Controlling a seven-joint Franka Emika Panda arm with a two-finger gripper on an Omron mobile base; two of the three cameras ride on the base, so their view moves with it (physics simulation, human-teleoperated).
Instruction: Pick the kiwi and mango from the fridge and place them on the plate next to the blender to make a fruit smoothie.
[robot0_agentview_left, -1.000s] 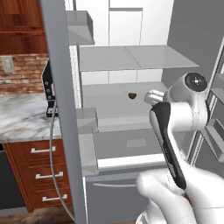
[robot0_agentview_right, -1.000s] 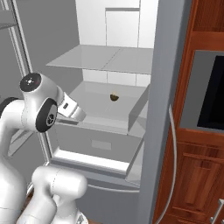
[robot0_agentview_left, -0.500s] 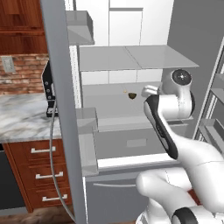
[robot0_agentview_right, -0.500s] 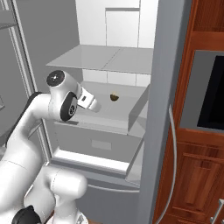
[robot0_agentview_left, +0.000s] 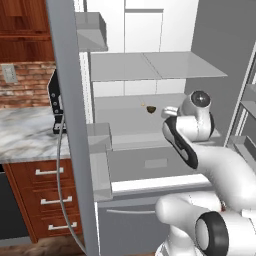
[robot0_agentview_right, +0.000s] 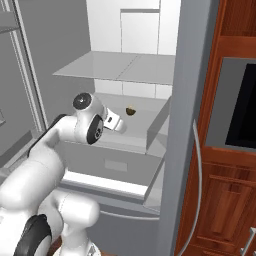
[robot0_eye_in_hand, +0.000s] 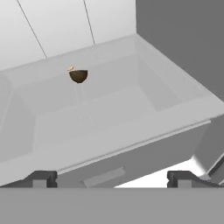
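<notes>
Since a second ago we swung the white arm's tool (robot0_eye_in_hand: 112, 179) forward into the tall grey-silver fridge (robot0_agentview_left: 70, 100), jaws wide and empty. Small brown round kiwi (robot0_eye_in_hand: 78, 75) sat at the back of the grey shelf (robot0_eye_in_hand: 131, 109), well apart; reach not finished.

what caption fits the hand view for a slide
Open pincer faces the white fridge's grey shelf, where a small brown kiwi sits toward the back.
</notes>
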